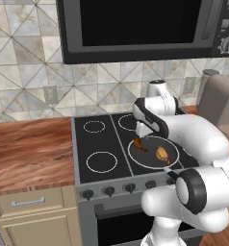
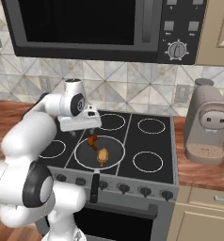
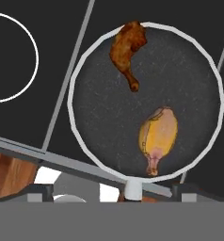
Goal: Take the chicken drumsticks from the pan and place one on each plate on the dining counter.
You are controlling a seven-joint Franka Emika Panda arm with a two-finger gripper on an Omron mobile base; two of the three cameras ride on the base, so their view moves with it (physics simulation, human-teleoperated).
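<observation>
The pan sits on the stove's front burner, its black handle pointing toward the stove front. Two chicken drumsticks lie apart in it: a dark brown one against the rim and a paler orange one nearer the handle. In the base views the pan holds the brown drumstick and the orange drumstick. My gripper hovers above the pan, pointing down, open and holding nothing. The plates and the dining counter are out of view.
A black cooktop with white burner rings surrounds the pan. A microwave hangs overhead. A coffee machine stands on the counter at the right. A wood counter lies left of the stove.
</observation>
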